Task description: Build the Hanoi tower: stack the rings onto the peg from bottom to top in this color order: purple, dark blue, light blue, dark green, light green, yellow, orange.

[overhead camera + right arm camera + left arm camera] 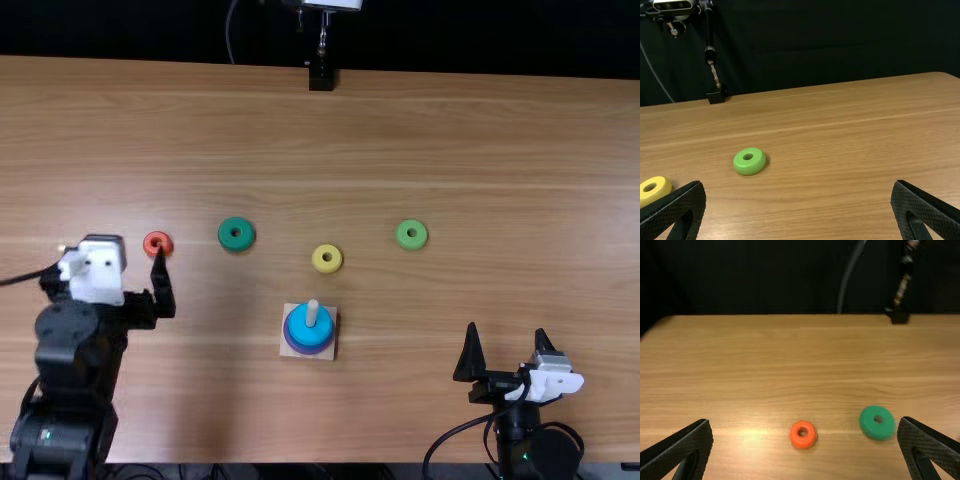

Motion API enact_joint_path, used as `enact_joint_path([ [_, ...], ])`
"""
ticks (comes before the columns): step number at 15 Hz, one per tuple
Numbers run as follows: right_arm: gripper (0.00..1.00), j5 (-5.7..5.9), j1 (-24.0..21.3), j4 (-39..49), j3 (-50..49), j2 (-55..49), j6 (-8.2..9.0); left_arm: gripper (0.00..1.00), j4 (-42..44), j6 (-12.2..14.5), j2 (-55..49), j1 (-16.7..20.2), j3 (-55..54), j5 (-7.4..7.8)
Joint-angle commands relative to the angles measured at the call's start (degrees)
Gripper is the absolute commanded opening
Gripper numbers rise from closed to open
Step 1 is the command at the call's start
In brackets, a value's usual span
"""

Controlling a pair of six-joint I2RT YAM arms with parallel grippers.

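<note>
Near the middle of the table's near half, I have the peg (pixel 312 314) standing upright on its square base (pixel 284 351), with the purple ring (pixel 301 349) low and the light blue ring (pixel 322 331) on top. I can't make out the dark blue one clearly, but I judge it sits between them. That makes the dark green ring (pixel 227 239) my next piece.

The loose rings lie flat and well apart, which should leave room to straddle each one. The left gripper (pixel 805 421) is spread wide with nothing between its fingers, as I'd want for a pick; the right gripper (pixel 506 329) is wide and empty too, on its own side, leaving the peg approachable.

In the top view, dark green lies right of the left gripper and farther across the table; the orange ring (pixel 149 247) is nearer that gripper, but goes on last. The yellow ring (pixel 318 262) lies just beyond the peg, and the light green ring (pixel 402 237) is beyond and left of the right gripper.
</note>
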Motion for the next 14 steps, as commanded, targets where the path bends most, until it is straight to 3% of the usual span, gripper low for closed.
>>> enact_joint_path([
  [1,1.00,0.10,-0.50,-1.29,-0.60,-0.73,-0.14,1.00,0.11,0.42,5.91,-3.23,3.92,0.72],
  [3,1.00,-0.01,-0.50,-1.29,-0.60,-0.73,-0.14,1.00,-0.73,0.31,14.35,-7.80,8.85,-0.23],
  [6,1.00,0.10,-0.50,-1.29,-0.60,-0.73,-0.14,1.00,-10.75,-0.11,26.74,-8.33,17.90,1.35],
  [9,1.00,-0.01,-0.50,-1.29,-0.60,-0.73,-0.14,1.00,-13.07,0.73,39.31,-8.59,30.38,1.56],
  [10,1.00,0.10,-0.50,-1.29,-0.60,-0.73,-0.14,1.00,-14.55,1.37,42.65,-8.94,33.02,2.19],
  [12,1.00,0.10,-0.50,-1.29,-0.60,-0.73,-0.14,1.00,-15.92,6.01,49.24,-9.29,38.02,7.68],
  [14,1.00,0.10,-0.50,-1.29,-0.60,-0.73,-0.14,1.00,-23.30,8.01,54.86,-9.47,42.95,7.99],
])
